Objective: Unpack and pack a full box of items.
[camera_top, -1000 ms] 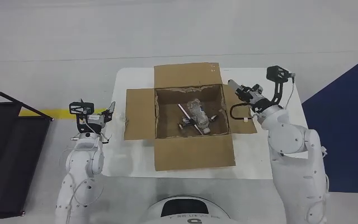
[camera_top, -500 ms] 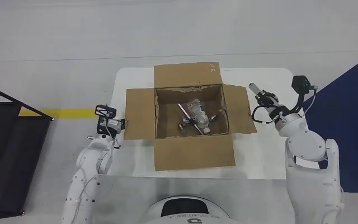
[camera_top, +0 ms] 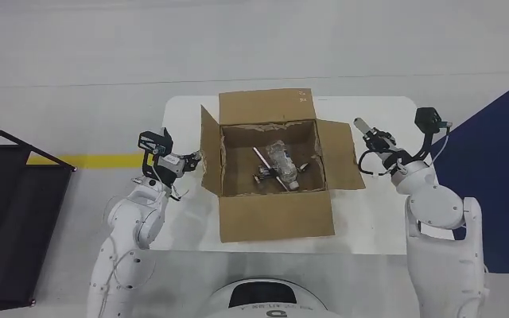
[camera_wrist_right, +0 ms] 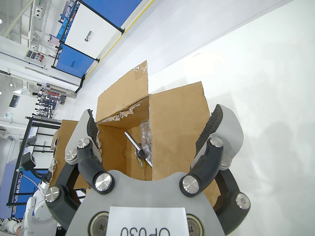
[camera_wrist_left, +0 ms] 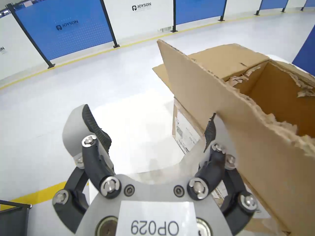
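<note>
Top view: one box, four flaps, one bottle inside; my left gripper and right gripper both spread apart.

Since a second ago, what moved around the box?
The left gripper, jaws open, swung in toward the box and pushed its left flap up from flat to nearly upright. The right gripper, jaws open, pulled back from over the right flap to its outer edge. The right flap stayed flat and the bottle inside did not move.
</note>
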Motion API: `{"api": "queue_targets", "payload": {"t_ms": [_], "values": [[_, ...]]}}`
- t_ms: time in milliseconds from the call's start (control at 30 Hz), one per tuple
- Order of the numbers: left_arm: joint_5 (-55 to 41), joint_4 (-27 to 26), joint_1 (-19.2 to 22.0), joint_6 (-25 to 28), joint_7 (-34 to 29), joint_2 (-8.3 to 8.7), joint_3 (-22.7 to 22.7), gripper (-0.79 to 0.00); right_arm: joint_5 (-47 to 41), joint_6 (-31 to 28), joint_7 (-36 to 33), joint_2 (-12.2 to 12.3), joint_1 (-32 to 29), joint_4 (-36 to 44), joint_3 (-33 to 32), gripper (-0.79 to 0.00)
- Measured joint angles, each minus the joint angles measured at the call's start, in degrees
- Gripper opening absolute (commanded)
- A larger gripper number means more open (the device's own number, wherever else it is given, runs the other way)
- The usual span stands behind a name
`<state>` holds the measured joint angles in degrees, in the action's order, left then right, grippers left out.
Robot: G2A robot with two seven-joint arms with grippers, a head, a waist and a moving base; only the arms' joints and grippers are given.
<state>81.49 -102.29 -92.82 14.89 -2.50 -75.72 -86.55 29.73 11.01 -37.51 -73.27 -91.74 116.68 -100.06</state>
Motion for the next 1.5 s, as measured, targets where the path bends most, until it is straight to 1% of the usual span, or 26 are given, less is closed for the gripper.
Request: {"api": "queue_targets", "payload": {"t_ms": [467,533,600,767,867,1000,1100,1300,1333,1400,1500], "values": [[0.00,0.00,0.00,0.01,0.01,0.00,-0.01,0.000,0.00,0.00,0.00,0.00,0.00,0.00,0.00,0.000],[1.28,0.61,0.47,-0.38,-0.92,0.09,0.21,0.000,0.00,0.00,0.00,0.00,0.00,0.00,0.00,0.000],[4.33,2.42,1.96,-1.36,-2.49,0.10,1.41,0.000,0.00,0.00,0.00,0.00,0.00,0.00,0.00,0.000],[9.55,8.63,7.96,-1.90,-9.36,-0.45,8.07,0.000,0.00,0.00,0.00,0.00,0.00,0.00,0.00,0.000],[6.37,10.36,9.36,-1.65,-10.05,-0.84,10.12,0.000,0.00,0.00,0.00,0.00,0.00,0.00,0.00,0.000],[5.13,9.81,8.93,-1.11,-9.00,-0.79,10.53,0.000,0.00,0.00,0.00,0.00,0.00,0.00,0.00,0.000],[5.18,8.79,8.56,-1.84,-8.02,-0.70,10.29,0.000,0.00,0.00,0.00,0.00,0.00,0.00,0.00,0.000],[2.55,2.22,5.39,-0.49,-4.69,-0.31,8.84,0.000,0.00,0.00,0.00,0.00,0.00,0.00,0.00,0.000],[3.02,1.37,5.10,-0.22,-5.25,-0.24,9.03,0.000,0.00,0.00,0.00,0.00,0.00,0.00,0.00,0.000],[5.14,1.32,5.67,-0.36,-6.98,-0.24,10.25,0.000,0.00,0.00,0.00,0.00,0.00,0.00,0.00,0.000],[9.11,4.11,8.25,-2.42,-10.69,-0.56,13.32,0.000,0.00,0.00,0.00,0.00,0.00,0.00,0.00,0.000]]}}
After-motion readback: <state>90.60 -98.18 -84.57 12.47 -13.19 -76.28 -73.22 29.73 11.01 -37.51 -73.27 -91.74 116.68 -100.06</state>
